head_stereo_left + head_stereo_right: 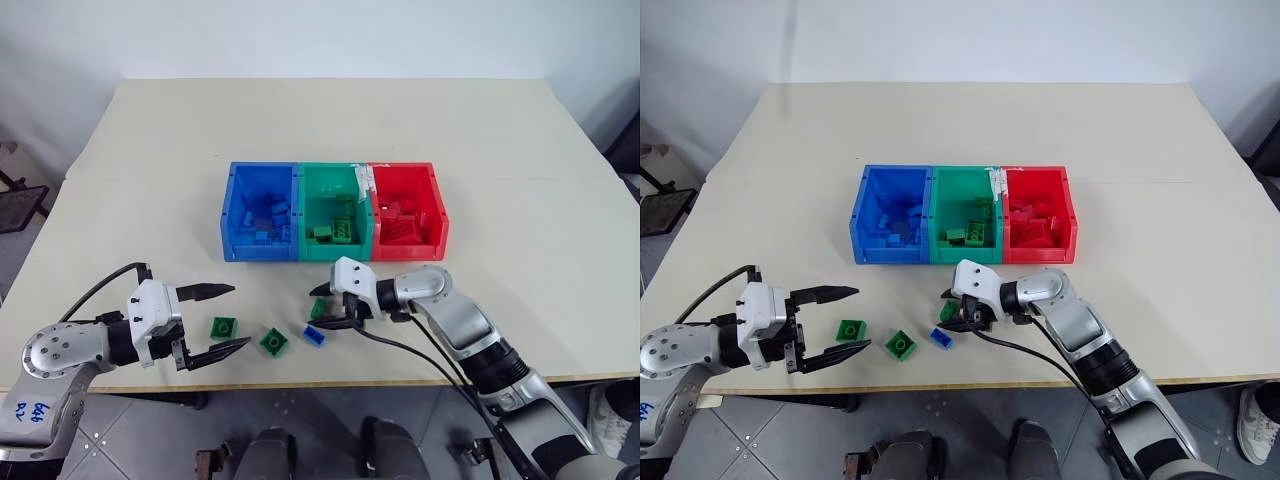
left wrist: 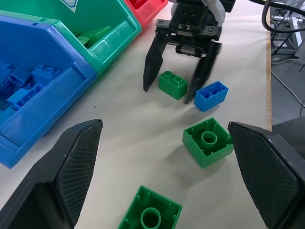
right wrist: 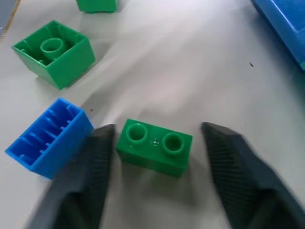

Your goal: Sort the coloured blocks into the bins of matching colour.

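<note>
Low and centre in the left eye view, the right claw [image 1: 327, 309] straddles a narrow green block [image 3: 154, 147] on the table [image 1: 520, 260], fingers apart, one just beside it. A blue block [image 2: 211, 95] lies beside. At lower left, the left claw [image 1: 217, 318] gapes wide near two green squares [image 1: 224, 327]. The bins [image 1: 334, 254] sit mid-frame.

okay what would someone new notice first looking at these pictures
The blue, green and red bins, joined in a row mid-table, hold matching blocks. In front, the right pincer straddles a small green block without gripping it, a blue block lying beside; the left pincer gapes near two green squares.
</note>
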You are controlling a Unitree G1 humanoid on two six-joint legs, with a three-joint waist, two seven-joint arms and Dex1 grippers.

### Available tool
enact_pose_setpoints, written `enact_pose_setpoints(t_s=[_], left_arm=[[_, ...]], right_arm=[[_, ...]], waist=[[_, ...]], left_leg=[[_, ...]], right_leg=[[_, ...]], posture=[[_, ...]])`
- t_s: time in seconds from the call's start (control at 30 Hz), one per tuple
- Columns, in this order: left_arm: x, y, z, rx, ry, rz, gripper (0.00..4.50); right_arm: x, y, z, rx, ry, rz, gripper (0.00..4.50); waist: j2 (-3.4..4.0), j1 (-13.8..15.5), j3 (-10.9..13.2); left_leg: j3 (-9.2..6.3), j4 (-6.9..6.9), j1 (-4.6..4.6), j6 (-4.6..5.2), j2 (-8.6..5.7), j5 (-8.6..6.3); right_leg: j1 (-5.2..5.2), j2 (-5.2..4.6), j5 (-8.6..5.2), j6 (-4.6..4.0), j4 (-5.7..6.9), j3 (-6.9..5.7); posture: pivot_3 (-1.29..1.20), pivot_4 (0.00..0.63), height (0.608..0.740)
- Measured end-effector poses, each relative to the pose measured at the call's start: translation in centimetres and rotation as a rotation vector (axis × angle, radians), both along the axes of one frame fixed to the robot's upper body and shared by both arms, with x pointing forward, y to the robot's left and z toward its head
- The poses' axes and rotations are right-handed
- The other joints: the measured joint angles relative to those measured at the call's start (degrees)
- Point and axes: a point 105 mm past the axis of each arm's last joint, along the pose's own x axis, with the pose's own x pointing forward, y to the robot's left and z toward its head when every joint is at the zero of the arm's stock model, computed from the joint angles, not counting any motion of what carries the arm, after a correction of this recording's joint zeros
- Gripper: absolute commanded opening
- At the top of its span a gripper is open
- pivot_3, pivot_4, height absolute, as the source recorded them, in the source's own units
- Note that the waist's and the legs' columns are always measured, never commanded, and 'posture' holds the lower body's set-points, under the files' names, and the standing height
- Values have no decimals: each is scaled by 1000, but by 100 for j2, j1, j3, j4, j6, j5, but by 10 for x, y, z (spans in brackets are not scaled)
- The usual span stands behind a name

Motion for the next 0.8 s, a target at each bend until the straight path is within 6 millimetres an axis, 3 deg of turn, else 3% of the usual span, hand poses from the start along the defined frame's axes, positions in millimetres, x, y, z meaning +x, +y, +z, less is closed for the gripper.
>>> enact_pose_setpoints(t_s=[0.03,0.17,0.3,0.4,0.5,0.67,0.8], left_arm=[[0,0,0,0,-2,-2,4500],[2,0,3,-6,-16,1,4500],[14,-3,18,-152,-36,61,4500],[21,0,28,-198,-56,108,4500],[24,3,30,-209,-70,146,4500],[29,8,31,-224,-93,207,4500],[30,10,32,-228,-98,226,4500]], right_arm=[[0,0,0,2,-2,5,1602],[-3,-2,5,49,33,38,1518],[3,-7,46,213,7,29,1518],[18,-10,91,319,-73,-25,1518],[44,-16,122,385,-152,-131,1518],[87,-29,133,366,-286,-302,1518],[96,-29,126,366,-275,-321,2907]], waist=[[0,0,0],[0,4,0],[0,21,1],[0,5,0],[0,-62,0],[0,-129,0],[1,-166,1]], left_leg=[[0,0,0,0,0,0],[0,0,-2,0,0,0],[-3,3,-2,0,1,0],[-4,1,2,0,1,0],[-3,-3,2,-1,0,0],[-3,-9,1,-1,-2,0],[-3,-13,0,-2,-1,0]], right_leg=[[0,0,0,0,0,0],[0,0,0,0,-1,0],[0,0,0,0,1,0],[-1,0,0,0,7,0],[-1,0,0,0,6,-1],[-4,0,0,0,5,-2],[-7,0,0,0,5,-3]], posture=[[0,150,740],[0,150,740],[0,150,740],[0,150,740],[0,150,740],[0,150,740],[0,150,740]])
